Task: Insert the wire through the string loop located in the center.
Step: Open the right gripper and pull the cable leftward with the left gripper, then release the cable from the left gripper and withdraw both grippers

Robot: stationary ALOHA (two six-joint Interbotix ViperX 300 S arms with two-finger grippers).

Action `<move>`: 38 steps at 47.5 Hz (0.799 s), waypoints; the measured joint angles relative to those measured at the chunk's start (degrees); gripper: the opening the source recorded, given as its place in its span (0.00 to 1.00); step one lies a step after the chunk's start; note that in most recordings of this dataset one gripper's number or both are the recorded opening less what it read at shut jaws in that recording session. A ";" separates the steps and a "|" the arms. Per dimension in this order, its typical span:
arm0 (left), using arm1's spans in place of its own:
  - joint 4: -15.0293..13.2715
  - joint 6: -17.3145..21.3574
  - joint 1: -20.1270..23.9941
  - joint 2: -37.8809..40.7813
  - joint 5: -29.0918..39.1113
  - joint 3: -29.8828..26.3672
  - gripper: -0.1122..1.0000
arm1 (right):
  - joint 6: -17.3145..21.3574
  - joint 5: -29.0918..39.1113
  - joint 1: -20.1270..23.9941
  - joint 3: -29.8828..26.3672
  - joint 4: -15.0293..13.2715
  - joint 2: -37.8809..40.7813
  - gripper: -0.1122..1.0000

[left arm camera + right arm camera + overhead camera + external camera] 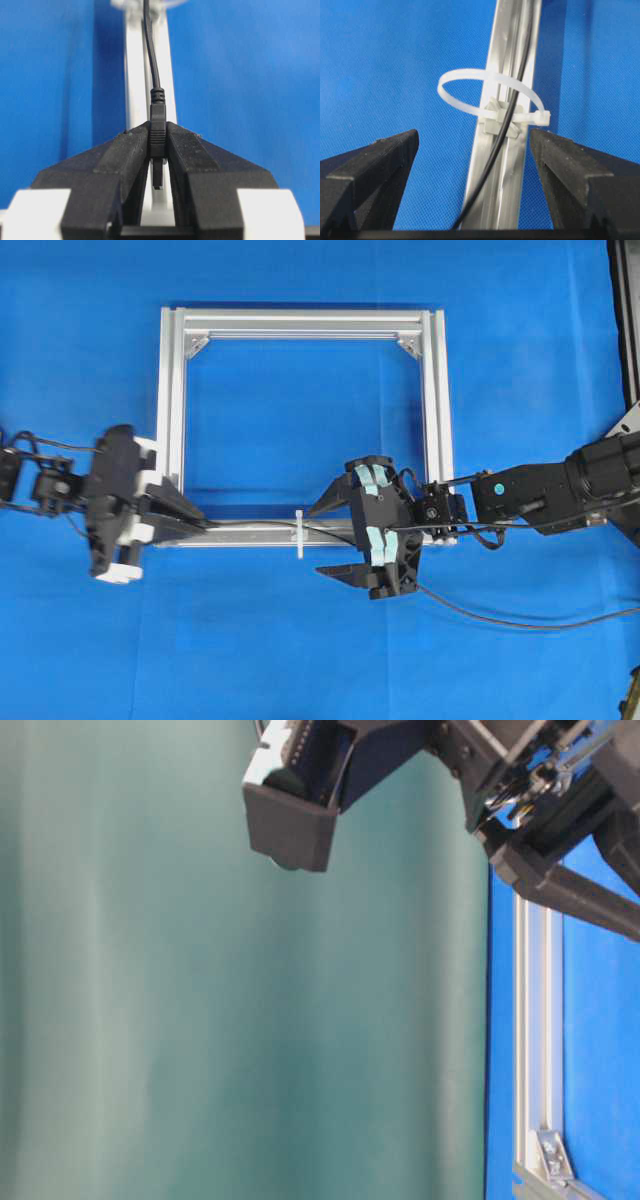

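- Black moulded plastic forms the plug of the wire, and it is seen clamped between the 2 jaws of the left gripper in the left wrist view; the tip hangs just behind the pads, toward the wrist.
- Just ahead of that gripper, the ribbed strain relief is judged the stiffest and best place to be held, since the cable beyond it is thin, light and limp and would be expected to sag or buckle if pushed.
- Further ahead, the wire is laid along the silver frame bar and is carried away toward the string loop.
- Seen from the right wrist, the right gripper is spread wide with nothing between its fingers; the wire runs down the gap between them without being touched.
- Just beyond those fingertips, the string loop is seen standing up from its grey mount on the bar, and the wire appears to be threaded through it already.
- That loop is judged thin and springy, easily bent aside, so a gentle pull would be advised.
- No container is shown in any view.
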 measured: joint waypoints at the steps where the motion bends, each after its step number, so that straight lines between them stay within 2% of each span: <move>1: 0.00 -0.09 0.00 -0.88 0.00 0.88 0.17 | -0.09 0.09 0.00 0.00 0.00 0.00 0.82; 16: 0.00 -3.69 -1.49 -12.04 2.72 10.20 0.17 | 0.00 0.09 0.09 0.00 -0.09 0.00 0.82; 26: 0.18 -2.81 -1.58 -15.03 8.44 10.72 0.17 | -0.18 0.09 0.09 0.00 -0.09 0.00 0.82; 38: 0.26 -0.79 -1.58 -15.38 8.96 10.72 0.17 | -0.18 0.09 0.18 0.00 -0.09 0.00 0.82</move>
